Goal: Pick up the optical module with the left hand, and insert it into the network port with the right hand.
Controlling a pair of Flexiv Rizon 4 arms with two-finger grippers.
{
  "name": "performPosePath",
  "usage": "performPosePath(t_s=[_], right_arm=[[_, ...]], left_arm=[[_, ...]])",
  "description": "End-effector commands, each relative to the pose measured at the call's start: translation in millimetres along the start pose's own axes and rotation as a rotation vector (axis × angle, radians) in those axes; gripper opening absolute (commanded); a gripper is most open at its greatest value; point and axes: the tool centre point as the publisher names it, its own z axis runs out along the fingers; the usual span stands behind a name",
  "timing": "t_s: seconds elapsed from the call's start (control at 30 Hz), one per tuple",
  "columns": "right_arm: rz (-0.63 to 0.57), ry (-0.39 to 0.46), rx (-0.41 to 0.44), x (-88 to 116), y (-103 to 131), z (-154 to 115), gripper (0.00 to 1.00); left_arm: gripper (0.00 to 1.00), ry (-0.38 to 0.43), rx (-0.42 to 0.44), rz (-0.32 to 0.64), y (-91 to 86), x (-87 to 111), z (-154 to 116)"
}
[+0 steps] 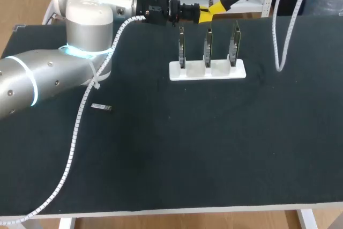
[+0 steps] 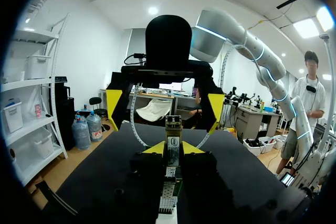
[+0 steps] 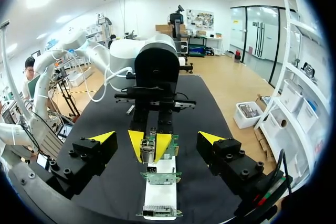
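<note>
- At the left of the black table mat [image 1: 177,154], well apart from everything else: a small dark flat piece with a pale label [image 1: 101,107], lying loose. Cannot tell whether a spare module. Best left alone.
- Up near the far edge, behind the cards: left gripper [image 3: 150,144], yellow tips pressed from 2 sides on a slim silver metal optical module [image 2: 173,141], held in the air and clear of the mat.
- Judged step: handover to the other arm. Hold the left arm steady, leaving the module's bare length ahead of the tips free for grasping.
- Below and between the 2 grippers: a flat white base [image 1: 238,71] carrying 3 upright green network cards [image 1: 208,44] in a row. Keep the exchange high enough to miss the card tops.
- Facing the module: right gripper [image 2: 165,109], fingers spread wide, holding nothing. Bring in straight, centre the module between the pads and close on its flat sides before any release by the left. Otherwise likely skewed at the port.
- Room: far table edge just behind the cards, so little margin there. Wide bare mat in front of the base and to its right.
- At the right: a thin white cable [image 1: 277,41] hanging onto the mat near the base. Keep the right arm's swing off it.
</note>
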Motion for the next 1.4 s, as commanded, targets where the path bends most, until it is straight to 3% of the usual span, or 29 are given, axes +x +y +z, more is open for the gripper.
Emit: performPosePath(t_s=[0.03, 0.07, 0.97, 1.0, 1.03, 1.07, 1.4], right_arm=[[0.001, 0.004, -0.114, -1.4, -10.0, 0.2, 0.37], [-0.003, 0.003, -0.117, -1.4, -10.2, 0.2, 0.0], [-0.001, 0.012, -0.106, -1.2, -10.6, 2.0, 0.0], [-0.001, 0.012, -0.105, -1.3, -10.4, 1.9, 0.0], [-0.001, 0.013, -0.104, -1.3, -10.2, 1.8, 0.0], [-0.001, 0.012, -0.104, -1.4, -10.0, 1.6, 0.0], [-0.004, 0.009, -0.097, -1.6, -8.2, -0.3, 0.0]], left_arm=[[0.0, -0.002, -0.003, 0.002, -0.9, 0.6, -0.1], [0.0, -0.002, -0.003, 0.002, -0.9, 0.6, -0.1], [0.0, -0.002, -0.003, 0.002, -0.9, 0.6, -0.1], [0.04, -0.002, -0.003, 0.002, -0.9, 0.6, -0.1], [0.58, -0.002, -0.003, 0.002, -0.9, 0.6, -0.1], [1.0, -0.002, -0.003, 0.002, -0.9, 0.6, -0.1], [1.0, -0.002, -0.003, 0.002, -0.9, 0.6, -0.1]])
